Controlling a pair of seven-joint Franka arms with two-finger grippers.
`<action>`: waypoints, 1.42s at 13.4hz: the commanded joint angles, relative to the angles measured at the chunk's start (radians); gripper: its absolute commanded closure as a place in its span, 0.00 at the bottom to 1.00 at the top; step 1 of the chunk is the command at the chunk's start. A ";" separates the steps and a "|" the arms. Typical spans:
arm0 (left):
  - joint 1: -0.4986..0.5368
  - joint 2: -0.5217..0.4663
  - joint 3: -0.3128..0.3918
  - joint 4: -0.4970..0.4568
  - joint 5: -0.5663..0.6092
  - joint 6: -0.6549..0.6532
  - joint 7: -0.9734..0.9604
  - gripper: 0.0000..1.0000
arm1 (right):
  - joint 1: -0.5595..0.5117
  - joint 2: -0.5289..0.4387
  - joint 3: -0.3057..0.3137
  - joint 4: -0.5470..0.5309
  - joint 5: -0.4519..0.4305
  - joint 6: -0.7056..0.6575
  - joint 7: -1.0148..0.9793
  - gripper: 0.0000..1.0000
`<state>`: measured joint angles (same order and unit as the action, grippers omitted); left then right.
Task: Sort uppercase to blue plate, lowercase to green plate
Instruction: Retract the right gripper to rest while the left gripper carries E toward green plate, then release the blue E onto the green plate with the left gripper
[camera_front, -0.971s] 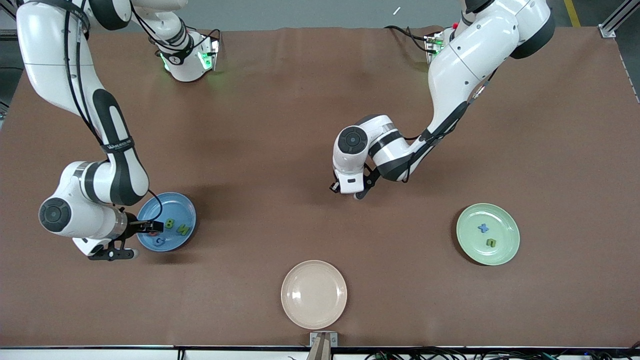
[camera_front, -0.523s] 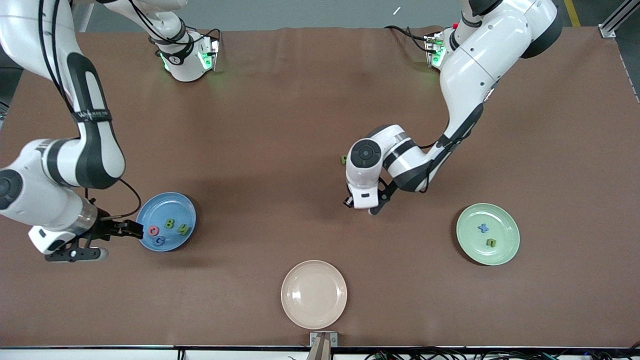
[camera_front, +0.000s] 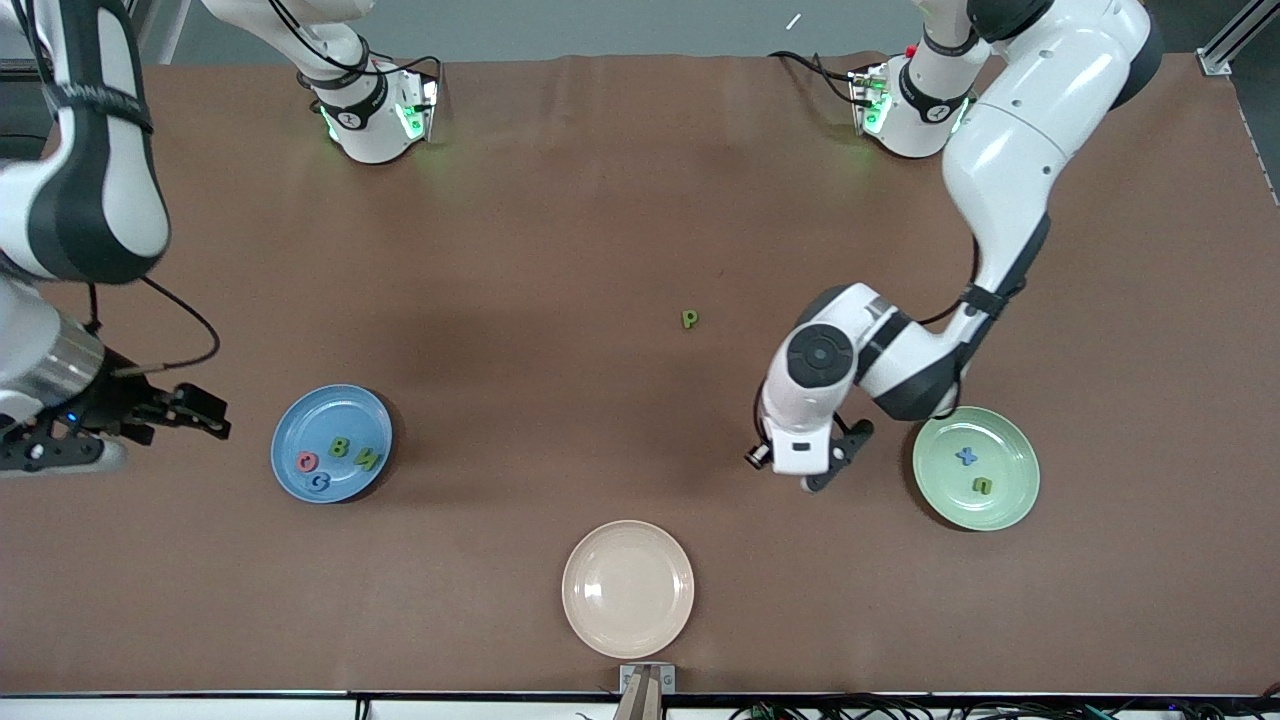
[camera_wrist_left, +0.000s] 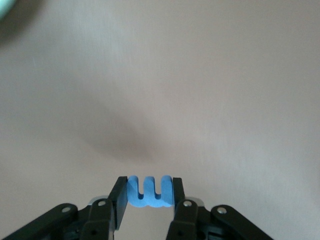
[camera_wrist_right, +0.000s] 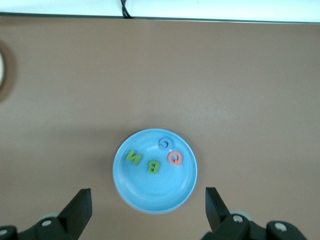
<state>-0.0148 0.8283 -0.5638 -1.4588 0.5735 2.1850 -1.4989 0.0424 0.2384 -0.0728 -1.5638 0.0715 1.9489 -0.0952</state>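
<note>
My left gripper (camera_wrist_left: 150, 194) is shut on a blue lowercase m (camera_wrist_left: 150, 191) and hangs over the bare table beside the pale green plate (camera_front: 1003, 437); the front view shows this gripper (camera_front: 815, 480) too. A blue x (camera_front: 966, 456) and a green n (camera_front: 983, 486) lie in that plate. A green lowercase p (camera_front: 689, 319) lies alone mid-table. The blue plate (camera_front: 345, 408) holds the uppercase pieces: red Q (camera_front: 308, 461), blue G (camera_front: 320, 482), green B (camera_front: 340, 447) and green N (camera_front: 367, 460). My right gripper (camera_front: 208, 413) stands open and holds nothing, off the plate toward the right arm's end.
A beige plate (camera_front: 628, 588) with nothing in it sits near the table's front edge, between the two coloured plates. In the right wrist view the blue plate (camera_wrist_right: 155, 196) lies between the spread fingers (camera_wrist_right: 82, 202).
My left arm carried the blue m from mid-table toward the green plate, uncovering the green p. My right gripper drew back from the blue plate, and the red Q stays in it.
</note>
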 joint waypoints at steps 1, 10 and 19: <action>0.059 -0.018 -0.004 0.005 0.016 -0.022 0.116 0.96 | -0.013 -0.080 0.013 -0.021 -0.012 -0.043 0.041 0.00; 0.272 -0.040 -0.004 -0.038 0.017 -0.028 0.497 0.95 | -0.030 -0.155 0.018 0.131 -0.032 -0.375 0.077 0.00; 0.365 -0.064 -0.010 -0.124 0.017 -0.070 0.623 0.85 | -0.058 -0.306 0.057 -0.055 -0.033 -0.292 0.078 0.00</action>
<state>0.3282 0.8110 -0.5635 -1.5279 0.5747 2.1239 -0.8850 0.0169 -0.0158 -0.0530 -1.5520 0.0517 1.6331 -0.0324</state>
